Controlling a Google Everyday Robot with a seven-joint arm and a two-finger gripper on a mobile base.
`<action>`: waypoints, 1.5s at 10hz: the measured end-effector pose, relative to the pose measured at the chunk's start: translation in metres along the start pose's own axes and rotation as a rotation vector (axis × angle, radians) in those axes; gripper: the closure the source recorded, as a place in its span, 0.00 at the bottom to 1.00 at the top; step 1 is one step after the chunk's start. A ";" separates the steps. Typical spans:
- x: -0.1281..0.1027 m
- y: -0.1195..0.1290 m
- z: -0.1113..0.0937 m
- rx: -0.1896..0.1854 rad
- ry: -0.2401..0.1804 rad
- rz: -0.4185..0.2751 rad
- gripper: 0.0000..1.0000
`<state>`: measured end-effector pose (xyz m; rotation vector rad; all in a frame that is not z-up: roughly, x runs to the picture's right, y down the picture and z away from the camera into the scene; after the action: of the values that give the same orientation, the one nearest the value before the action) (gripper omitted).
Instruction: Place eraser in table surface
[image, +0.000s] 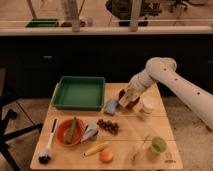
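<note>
A small dark brown bowl is behind the tip of my gripper (127, 97), at the back right part of the pale wooden table surface (130, 137). The gripper reaches down from the white arm (170, 80) that comes in from the right. It covers part of the bowl, so I cannot tell whether the bowl rests on the table or is held just above it. The blue-grey block (110, 106) lies just left of the gripper.
A green tray (79, 93) sits at the back left. A white jar (146, 106) stands right of the gripper. In front are dark grapes (108, 126), a red bowl with a green vegetable (70, 131), a brush (47, 150), a banana (96, 148), an orange (106, 155) and a green cup (158, 145).
</note>
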<state>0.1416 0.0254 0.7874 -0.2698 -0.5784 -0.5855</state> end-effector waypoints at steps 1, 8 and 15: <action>-0.004 0.009 0.002 0.004 -0.050 -0.003 1.00; -0.017 0.039 0.032 -0.018 -0.365 -0.111 1.00; -0.041 0.065 0.053 -0.226 -0.450 -0.172 1.00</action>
<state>0.1284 0.1167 0.8012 -0.5777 -0.9778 -0.7640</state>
